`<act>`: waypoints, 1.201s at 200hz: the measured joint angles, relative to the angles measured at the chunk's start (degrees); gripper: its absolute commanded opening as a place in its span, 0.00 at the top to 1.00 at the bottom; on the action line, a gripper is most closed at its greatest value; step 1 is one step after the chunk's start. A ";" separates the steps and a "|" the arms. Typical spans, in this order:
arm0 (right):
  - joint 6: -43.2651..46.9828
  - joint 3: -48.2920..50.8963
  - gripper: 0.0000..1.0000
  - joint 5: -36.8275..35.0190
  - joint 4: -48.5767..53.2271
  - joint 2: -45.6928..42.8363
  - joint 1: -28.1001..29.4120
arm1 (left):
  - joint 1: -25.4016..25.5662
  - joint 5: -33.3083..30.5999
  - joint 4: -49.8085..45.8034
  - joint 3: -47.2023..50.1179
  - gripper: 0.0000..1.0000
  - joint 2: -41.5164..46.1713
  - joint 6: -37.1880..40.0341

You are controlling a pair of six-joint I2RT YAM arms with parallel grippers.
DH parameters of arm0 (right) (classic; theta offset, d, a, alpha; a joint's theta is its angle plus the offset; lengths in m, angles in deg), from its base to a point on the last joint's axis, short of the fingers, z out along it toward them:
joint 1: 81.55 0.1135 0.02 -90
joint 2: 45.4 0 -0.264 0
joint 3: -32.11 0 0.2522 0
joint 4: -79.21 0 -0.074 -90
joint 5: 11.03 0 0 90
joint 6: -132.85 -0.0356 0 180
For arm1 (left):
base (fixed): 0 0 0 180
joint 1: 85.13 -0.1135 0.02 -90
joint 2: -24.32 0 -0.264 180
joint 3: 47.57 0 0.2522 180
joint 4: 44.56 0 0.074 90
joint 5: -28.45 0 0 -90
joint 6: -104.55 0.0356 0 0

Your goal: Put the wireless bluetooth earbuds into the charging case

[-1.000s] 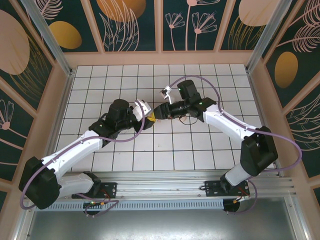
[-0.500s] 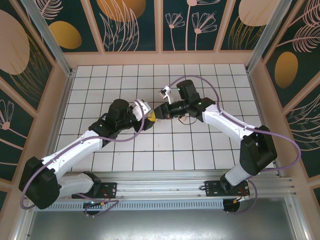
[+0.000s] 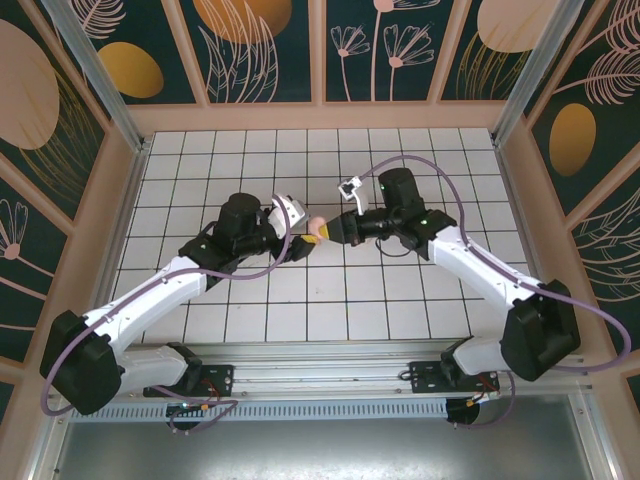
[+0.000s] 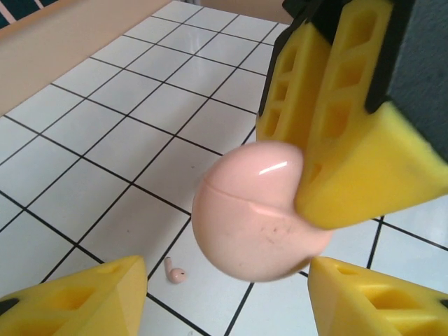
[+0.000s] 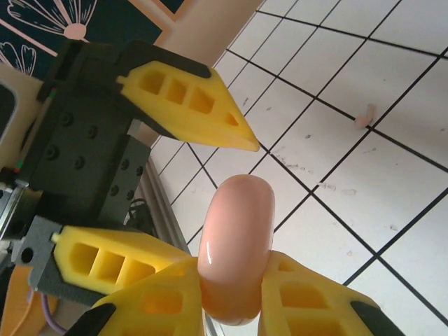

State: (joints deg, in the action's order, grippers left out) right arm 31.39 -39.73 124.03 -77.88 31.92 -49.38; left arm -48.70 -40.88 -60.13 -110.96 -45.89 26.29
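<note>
The charging case (image 4: 255, 210), a round pink puck, hangs closed above the tiles with its seam showing. My right gripper (image 5: 234, 269) is shut on the charging case (image 5: 236, 238), its yellow fingers (image 4: 336, 140) pinching the flat faces. My left gripper (image 4: 225, 297) stands open around the case's lower edge, and both its fingers (image 4: 77, 301) are clear of it. From above, the case (image 3: 315, 224) sits between the left gripper (image 3: 300, 243) and the right gripper (image 3: 328, 231) at mid-table. One tiny pink earbud (image 4: 173, 271) lies on a white tile below the case; it shows again as a small earbud (image 5: 364, 115) in the right wrist view.
The white tiled floor (image 3: 400, 290) is boxed in by a low beige wall (image 3: 330, 115) and patterned panels. An aluminium rail (image 3: 330, 360) runs along the near edge by the arm bases. Purple cables (image 3: 430, 180) loop off both arms.
The right gripper closed onto the case while the left gripper's fingers spread and let it go. The right arm has shifted a little to the right with the case.
</note>
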 measured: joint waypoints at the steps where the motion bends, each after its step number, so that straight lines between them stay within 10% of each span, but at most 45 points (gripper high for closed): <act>1: 0.11 0.07 0.83 0.00 0.00 -0.07 0.00 | 0.00 0.02 0.00 0.00 0.38 -0.02 0.00; 240: 58.18 -0.20 0.88 -0.42 15.47 -7.87 -0.24 | 0.00 15.85 -8.28 -3.37 0.42 0.61 20.94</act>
State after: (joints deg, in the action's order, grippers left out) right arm 89.57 -39.93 123.61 -62.41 24.05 -49.62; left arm -48.70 -25.03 -68.41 -114.32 -45.28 47.23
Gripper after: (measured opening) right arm 0.183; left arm 0.567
